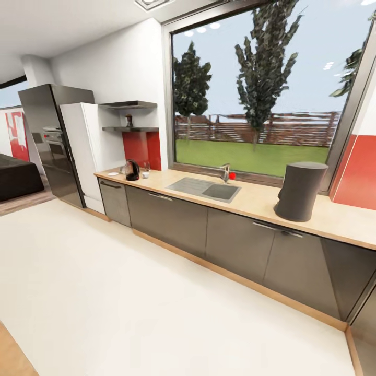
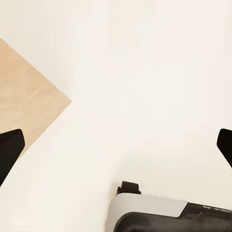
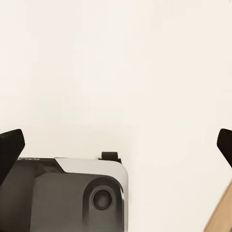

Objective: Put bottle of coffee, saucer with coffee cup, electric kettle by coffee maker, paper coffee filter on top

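Observation:
The tall dark grey coffee maker (image 1: 300, 190) stands on the right part of the kitchen countertop (image 1: 261, 201). At the counter's far left end sits the electric kettle (image 1: 132, 169), with the flat white saucer (image 1: 113, 174) beside it and a small pale coffee cup (image 1: 146, 168) on its other side. The bottle of coffee (image 1: 129, 120) stands on the kitchen shelf (image 1: 130, 129) above that end. The paper coffee filter is too small to make out. My left gripper (image 2: 116, 145) and right gripper (image 3: 116, 147) hang open over the pale floor, holding nothing.
A sink (image 1: 203, 189) with a faucet (image 1: 225, 172) is set in the counter between kettle and coffee maker. A fridge (image 1: 83, 151) and oven column (image 1: 52, 146) stand at the left. Wide pale floor (image 1: 156, 292) lies before the cabinets. My base (image 3: 67, 198) shows below the grippers.

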